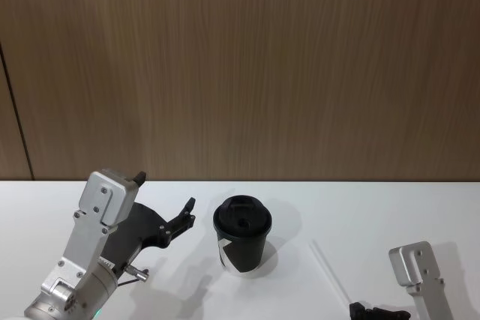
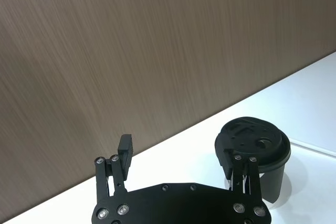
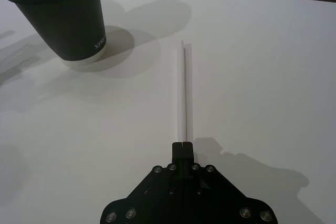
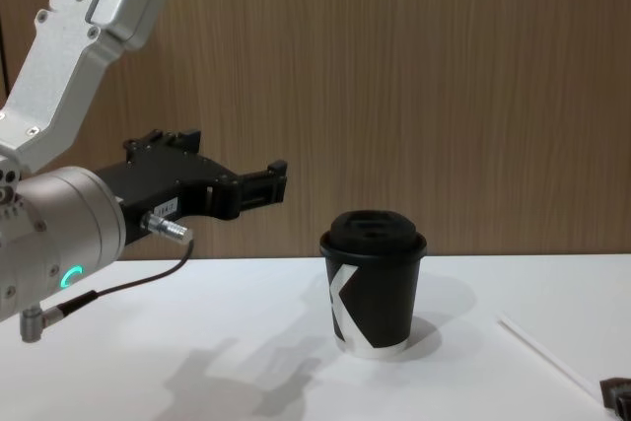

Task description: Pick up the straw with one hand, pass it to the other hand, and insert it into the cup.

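The black cup [image 1: 241, 236] with its domed lid and white "K" mark [image 4: 340, 298] stands upright at the table's middle. A thin white straw [image 3: 183, 93] runs along the table to the cup's right, also seen as the straw [image 1: 328, 266] in the head view. My right gripper [image 3: 182, 146] is at the straw's near end, fingers pressed together on it, low at the table's front right. My left gripper [image 1: 163, 194] hovers open in the air left of the cup, at about lid height; its fingers [image 2: 125, 150] hold nothing.
The white table [image 1: 375, 207] ends at a brown wood-panel wall [image 1: 240, 65] behind it. A black cable [image 4: 118, 288] hangs under my left arm. Bare tabletop lies between the cup and the straw.
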Controlling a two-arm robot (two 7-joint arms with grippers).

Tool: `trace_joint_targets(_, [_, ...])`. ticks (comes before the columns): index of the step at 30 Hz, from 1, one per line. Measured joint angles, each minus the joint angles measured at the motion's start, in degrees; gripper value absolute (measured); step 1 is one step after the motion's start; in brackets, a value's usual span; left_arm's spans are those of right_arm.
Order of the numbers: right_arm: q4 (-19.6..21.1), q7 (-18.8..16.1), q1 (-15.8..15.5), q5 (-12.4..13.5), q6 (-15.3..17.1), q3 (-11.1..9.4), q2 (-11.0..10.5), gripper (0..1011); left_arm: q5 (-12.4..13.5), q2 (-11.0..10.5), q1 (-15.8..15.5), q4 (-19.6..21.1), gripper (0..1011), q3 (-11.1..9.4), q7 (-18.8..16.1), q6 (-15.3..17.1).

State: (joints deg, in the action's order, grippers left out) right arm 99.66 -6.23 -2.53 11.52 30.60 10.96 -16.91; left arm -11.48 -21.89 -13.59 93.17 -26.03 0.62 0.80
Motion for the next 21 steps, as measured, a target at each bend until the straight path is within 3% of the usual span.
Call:
trace_joint_targets(10, [0.02,0.74,-0.5,-0.3,-2.54,-1.03,0.67,0,0.0,0.0,0.0,0.0,1003,0.0,0.0,0.0])
trace_joint_targets(21, [0.08,2.02,-1.31,-1.27,-9.33,-2.99,1.5,0,0.0,0.0,0.0,0.0,1003,0.0,0.0,0.0])
